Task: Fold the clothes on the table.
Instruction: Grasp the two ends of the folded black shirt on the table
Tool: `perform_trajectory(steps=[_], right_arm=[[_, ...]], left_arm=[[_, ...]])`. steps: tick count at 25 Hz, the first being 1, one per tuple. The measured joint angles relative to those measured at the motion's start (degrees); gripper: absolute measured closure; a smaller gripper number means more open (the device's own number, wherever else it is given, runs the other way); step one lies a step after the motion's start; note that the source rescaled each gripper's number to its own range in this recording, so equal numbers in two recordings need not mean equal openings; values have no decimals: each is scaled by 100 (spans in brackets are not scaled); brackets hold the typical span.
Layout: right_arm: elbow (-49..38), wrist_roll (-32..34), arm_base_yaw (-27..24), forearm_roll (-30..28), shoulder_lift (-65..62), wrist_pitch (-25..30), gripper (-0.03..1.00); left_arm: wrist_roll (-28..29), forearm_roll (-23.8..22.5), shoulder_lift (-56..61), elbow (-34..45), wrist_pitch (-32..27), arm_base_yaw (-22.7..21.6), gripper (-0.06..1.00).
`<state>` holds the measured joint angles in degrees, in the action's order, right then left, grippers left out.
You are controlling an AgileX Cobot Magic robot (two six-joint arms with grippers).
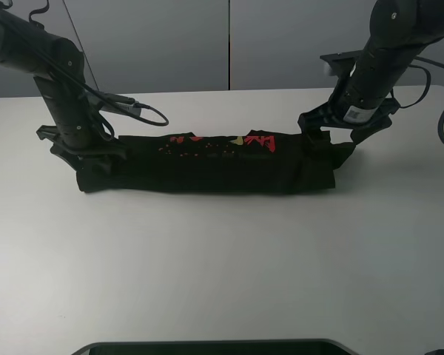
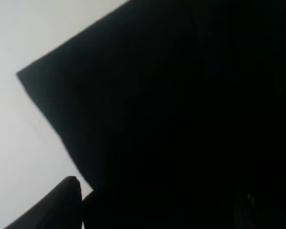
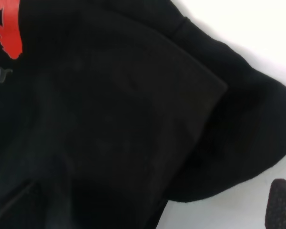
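The black T-shirt (image 1: 207, 168) is laid as a long band on the table (image 1: 222, 274), judged folded lengthwise; crosswise folds are judged left; the left gripper (image 1: 89, 157) is set at its nine o'clock end, the right gripper (image 1: 324, 137) at three; closure cannot be told.

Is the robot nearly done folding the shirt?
About halfway. Done: the black T-shirt lies as one long narrow band on the table. In hand: the left gripper and right gripper sit at its two ends. Left: folding those ends inward into a small stack.
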<state>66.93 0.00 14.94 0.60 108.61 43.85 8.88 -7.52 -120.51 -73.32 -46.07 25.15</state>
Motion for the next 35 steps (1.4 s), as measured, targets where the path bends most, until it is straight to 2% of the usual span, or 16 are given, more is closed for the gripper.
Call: perform_trajectory(steps=[15, 22, 26, 35], right_arm=[[38, 181, 0, -22, 65, 109, -3], [649, 247, 0, -106, 760, 386, -3], [956, 333, 0, -206, 1043, 491, -3], [993, 807, 0, -589, 1336, 424, -3]], left_arm=[[-3, 219, -141, -61, 13, -142, 10], [-13, 232, -145, -71, 0, -154, 10], [-25, 242, -145, -71, 0, -154, 10], [-47, 242, -145, -71, 0, -154, 10]])
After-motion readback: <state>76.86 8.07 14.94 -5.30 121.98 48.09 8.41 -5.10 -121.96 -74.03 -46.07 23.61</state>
